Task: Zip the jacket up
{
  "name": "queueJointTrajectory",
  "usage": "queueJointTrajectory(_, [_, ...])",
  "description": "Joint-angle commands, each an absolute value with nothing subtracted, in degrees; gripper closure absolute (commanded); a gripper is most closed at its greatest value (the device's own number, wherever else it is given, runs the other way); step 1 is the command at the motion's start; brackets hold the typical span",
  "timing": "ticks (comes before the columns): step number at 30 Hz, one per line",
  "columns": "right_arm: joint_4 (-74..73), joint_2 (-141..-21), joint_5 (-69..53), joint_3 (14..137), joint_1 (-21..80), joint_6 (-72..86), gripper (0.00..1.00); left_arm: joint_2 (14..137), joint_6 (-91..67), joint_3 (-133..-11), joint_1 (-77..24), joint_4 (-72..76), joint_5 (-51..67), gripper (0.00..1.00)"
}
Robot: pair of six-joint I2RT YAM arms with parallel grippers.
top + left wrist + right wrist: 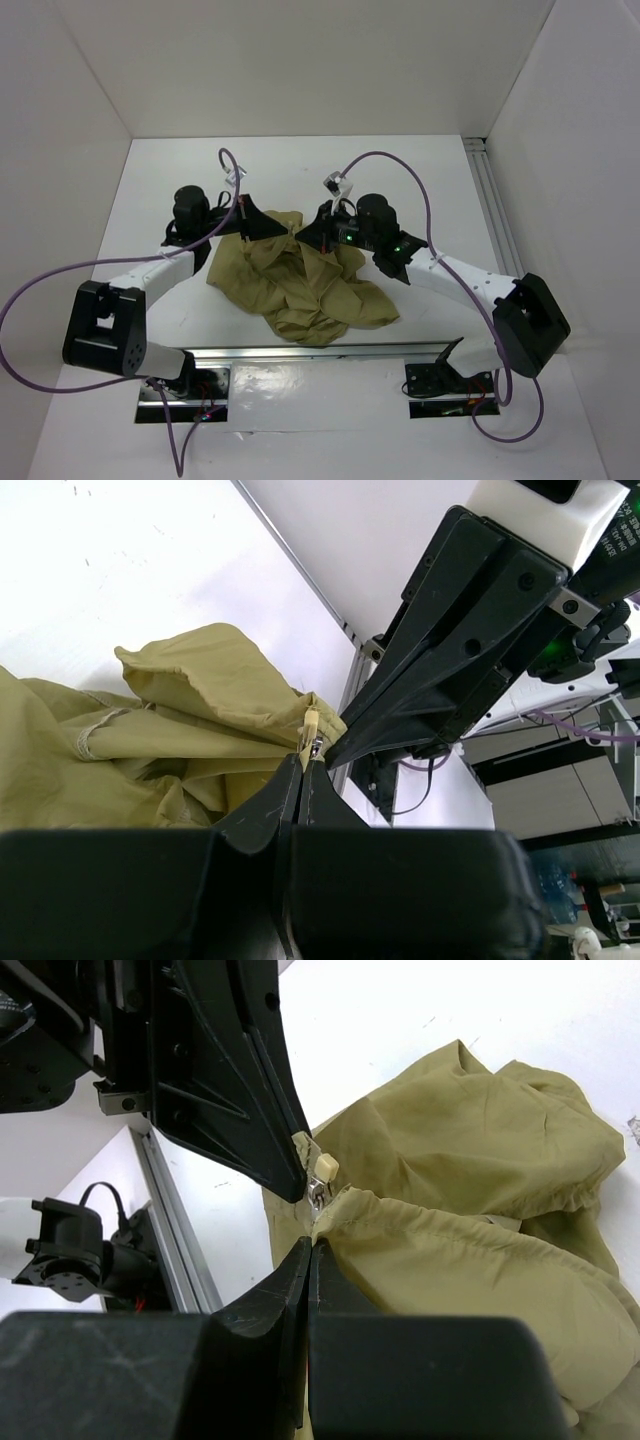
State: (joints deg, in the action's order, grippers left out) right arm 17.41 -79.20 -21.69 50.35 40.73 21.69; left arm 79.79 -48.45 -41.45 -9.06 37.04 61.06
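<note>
Khaki jacket [312,292] is clamped by left pincer [303,767] and right pincer [311,1250], both reaching inward, tips meeting.

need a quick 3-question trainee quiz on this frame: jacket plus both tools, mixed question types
1. True or false: the jacket lies flat and spread out.
2. Where do the left tool and right tool meet? A) at the jacket's far edge, by the zipper pull; B) at its near edge; C) nowhere, they are far apart.
3. Fill in: both tools are ____ on cloth.
Key: 1 false, it is bunched and wrinkled. 2 A. 3 shut.
</note>
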Motion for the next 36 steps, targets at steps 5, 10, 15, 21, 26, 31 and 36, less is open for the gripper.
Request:
queueJointTrajectory(5, [22.0, -78.6, -23.9, 50.7, 41.1, 20.7, 1.0, 81.7, -50.1, -42.5, -8.7, 41.2, 64.8, 1.0])
queueJointTrajectory(10, [20.7, -78.6, -23.9, 50.7, 41.1, 19.5, 1.0, 82.2, -50.1, -43.7, -8.7, 41.2, 65.8, 1.0])
queueJointTrajectory(15, [17.7, -76.9, -21.9, 50.0, 41.1, 15.0, 1.0, 82.8, -52.0, -45.3, -7.4, 39.0, 67.9, 1.0])
queueJointTrajectory(21, [16.6, -75.1, -22.4, 47.4, 41.1, 11.7, 1.0, 84.9, -53.1, -48.9, -4.4, 35.1, 72.6, 1.0])
queueJointTrajectory(26, [18.0, -74.0, -25.5, 46.1, 39.9, 11.7, 1.0, 86.7, -54.5, -49.4, -4.4, 36.5, 75.3, 1.0])
queueJointTrajectory(31, [22.7, -74.0, -27.5, 44.7, 39.4, 11.7, 1.0, 86.7, -54.5, -49.4, -4.4, 37.2, 76.5, 1.0])
queueJointTrajectory(36, [24.5, -76.2, -29.9, 46.1, 39.4, 12.2, 1.0, 86.7, -55.5, -49.4, -4.4, 37.7, 77.0, 1.0])
